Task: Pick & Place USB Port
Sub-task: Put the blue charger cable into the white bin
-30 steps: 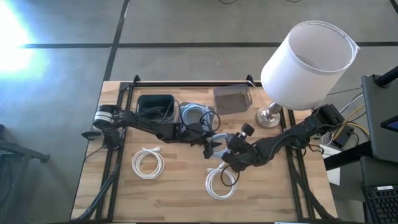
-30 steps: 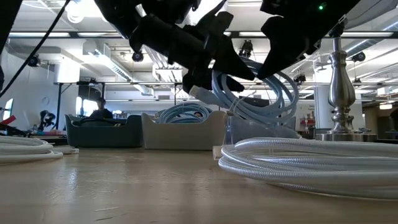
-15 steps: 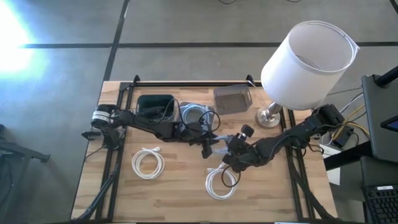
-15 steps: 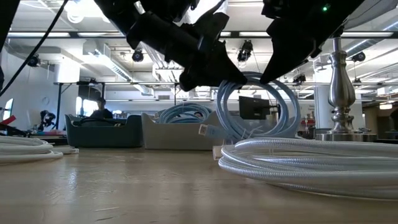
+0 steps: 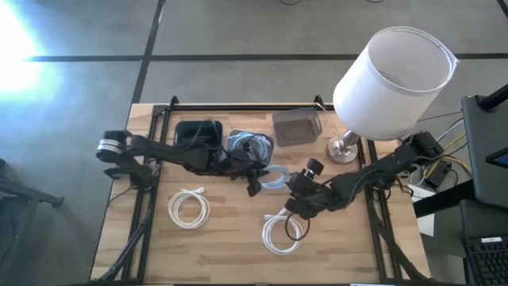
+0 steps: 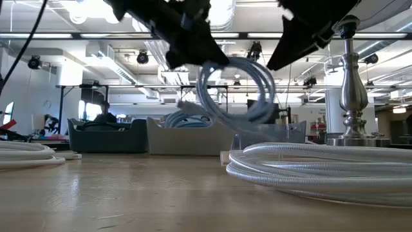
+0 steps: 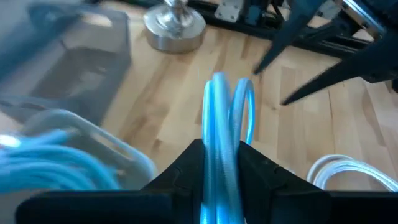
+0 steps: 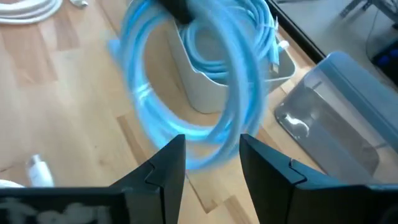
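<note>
Since half a second ago, the left pincer (image 5: 252, 184) has carried the blue cable coil (image 5: 272, 176) leftward and higher, away from the right pincer (image 5: 295, 202), which no longer touches it. From above, a black bin (image 5: 197, 133) sits at the left of the wooden worktop (image 5: 222, 246), with a white cable coil (image 5: 189, 207) nearer the front. Beside the black bin stands a pale bin (image 5: 251, 146) holding more blue cable. The left pincer is clamped on the blue cable coil, which hangs upright in the air just beside that pale bin. Further right lie a clear tray (image 5: 296, 127) and a second white coil (image 5: 282, 233). The right pincer hovers just right of the blue coil, fingers spread and empty. A lamp (image 5: 392, 75) stands at the far right
</note>
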Robot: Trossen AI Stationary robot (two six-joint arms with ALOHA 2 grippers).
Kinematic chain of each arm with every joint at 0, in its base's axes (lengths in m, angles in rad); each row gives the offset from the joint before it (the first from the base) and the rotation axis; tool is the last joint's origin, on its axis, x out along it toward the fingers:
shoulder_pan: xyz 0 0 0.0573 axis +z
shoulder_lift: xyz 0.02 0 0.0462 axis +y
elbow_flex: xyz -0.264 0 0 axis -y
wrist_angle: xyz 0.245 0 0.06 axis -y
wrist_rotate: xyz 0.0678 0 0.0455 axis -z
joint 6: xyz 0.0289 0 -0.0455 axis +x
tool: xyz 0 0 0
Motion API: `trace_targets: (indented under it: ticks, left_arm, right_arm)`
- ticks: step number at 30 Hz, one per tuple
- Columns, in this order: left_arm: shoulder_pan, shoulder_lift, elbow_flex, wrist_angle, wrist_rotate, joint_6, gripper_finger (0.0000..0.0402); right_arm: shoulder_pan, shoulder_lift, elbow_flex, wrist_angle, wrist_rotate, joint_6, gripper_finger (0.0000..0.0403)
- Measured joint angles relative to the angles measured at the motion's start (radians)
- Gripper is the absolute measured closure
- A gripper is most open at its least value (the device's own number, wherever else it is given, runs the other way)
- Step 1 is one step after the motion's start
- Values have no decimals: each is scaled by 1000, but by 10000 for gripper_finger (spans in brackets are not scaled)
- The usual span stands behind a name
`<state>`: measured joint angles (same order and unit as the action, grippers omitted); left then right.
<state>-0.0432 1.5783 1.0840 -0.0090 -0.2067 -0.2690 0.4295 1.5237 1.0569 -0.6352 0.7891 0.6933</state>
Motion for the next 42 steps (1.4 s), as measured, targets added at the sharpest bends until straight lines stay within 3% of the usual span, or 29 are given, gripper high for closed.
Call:
trace_targets:
  ticks: [8,14,18,23,28,36,42]
  left_arm:
    - [10,-226,0,-145,-139,122,328]
    - [76,-320,-43,-160,-131,189,328]
    - [160,-316,-122,-140,-43,162,328]
    - [267,-276,-240,17,167,152,328]
    - [350,-251,-293,80,276,173,327]
    - [406,-218,-303,80,239,213,306]
    - [405,-177,-303,77,106,250,267]
  right_arm:
    - [18,-12,-9,-5,21,-6,241]
    - [18,-12,-19,-5,22,-6,236]
    - [18,-12,-19,-4,22,-6,236]
    - [17,-12,-19,-3,22,-6,236]
    - [17,-12,-19,-2,22,-13,236]
    - [17,-12,-22,9,22,-15,236]
    - [17,-8,-29,47,-35,-13,236]
